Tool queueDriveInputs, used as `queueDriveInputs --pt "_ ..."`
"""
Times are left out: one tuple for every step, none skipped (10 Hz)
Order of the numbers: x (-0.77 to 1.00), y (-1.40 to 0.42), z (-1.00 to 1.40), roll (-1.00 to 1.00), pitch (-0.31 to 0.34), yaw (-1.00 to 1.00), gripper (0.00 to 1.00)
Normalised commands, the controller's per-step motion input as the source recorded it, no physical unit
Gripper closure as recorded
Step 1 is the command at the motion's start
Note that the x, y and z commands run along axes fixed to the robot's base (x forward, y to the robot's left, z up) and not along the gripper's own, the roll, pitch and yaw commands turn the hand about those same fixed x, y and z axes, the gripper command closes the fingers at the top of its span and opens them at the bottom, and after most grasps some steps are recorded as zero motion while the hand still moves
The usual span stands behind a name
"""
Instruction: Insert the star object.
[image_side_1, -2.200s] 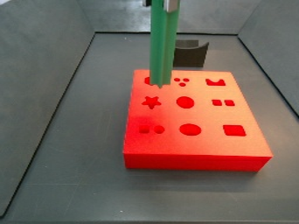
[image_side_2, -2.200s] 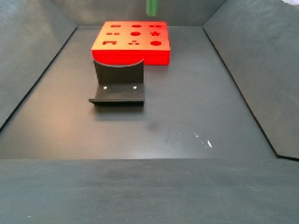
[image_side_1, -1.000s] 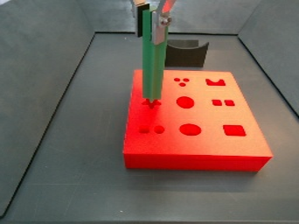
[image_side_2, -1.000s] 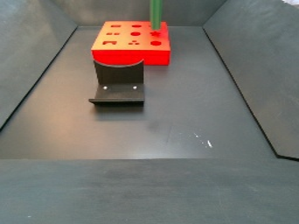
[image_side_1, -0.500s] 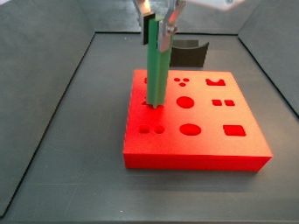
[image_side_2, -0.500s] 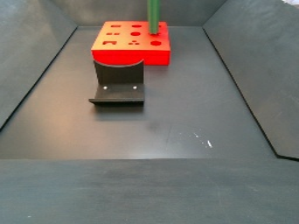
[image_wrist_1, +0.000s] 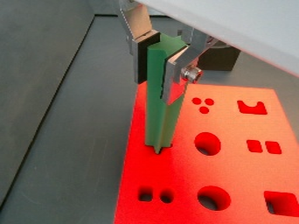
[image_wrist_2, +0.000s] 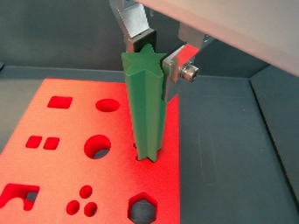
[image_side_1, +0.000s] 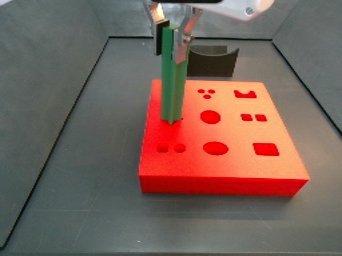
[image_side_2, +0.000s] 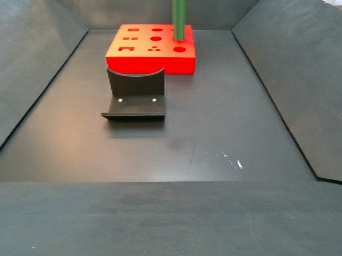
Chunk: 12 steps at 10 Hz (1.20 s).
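Observation:
The star object (image_wrist_1: 163, 96) is a long green rod with a star-shaped top. It stands upright, with its lower end in a hole near the edge of the red block (image_wrist_1: 233, 166). It shows in both wrist views (image_wrist_2: 146, 105) and both side views (image_side_1: 170, 75) (image_side_2: 178, 20). My gripper (image_wrist_1: 162, 66) is shut on the rod's top end, one silver finger on each side (image_wrist_2: 152, 57). In a side view the gripper (image_side_1: 174, 35) is directly above the block (image_side_1: 241, 150). The rod hides the hole it stands in.
The red block (image_side_2: 134, 45) has several other shaped holes, round, square and paired. A dark grey curved holder (image_side_1: 214, 58) stands behind the block, also seen in a side view (image_side_2: 134, 100). Dark grey bin walls rise on each side.
The gripper has moved the green rod slightly sideways and lowered it into the star hole. Its lower end now sits in the hole.

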Motion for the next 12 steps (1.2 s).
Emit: queueDriveInputs --pt "0.07 0.0 -0.12 -0.07 -0.019 0.0 1.0" --pt "0.08 0.0 0.0 0.0 0.016 -0.01 1.0" --pt "0.02 0.0 -0.09 0.0 0.0 0.0 1.0" --pt "0.0 -0.02 -0.33 0.22 0.156 -0.04 1.0" --pt "0.07 -0.05 -0.63 0.2 0.147 -0.09 1.0" --pt "0.07 -0.06 -0.81 0.17 0.02 -0.22 1.0" --pt "0.08 -0.07 -0.94 0.17 0.0 -0.22 1.0" --pt "0.03 -0.08 -0.98 0.14 -0.023 -0.18 1.0" --pt "0.01 -0.09 -1.0 0.09 -0.083 -0.15 1.0" --pt "0.0 -0.07 -1.0 0.11 -0.054 -0.11 1.0" --pt "0.0 -0.03 -1.0 0.03 -0.067 -0.04 1.0" --pt "-0.05 0.0 -1.0 0.0 -0.03 0.0 1.0"
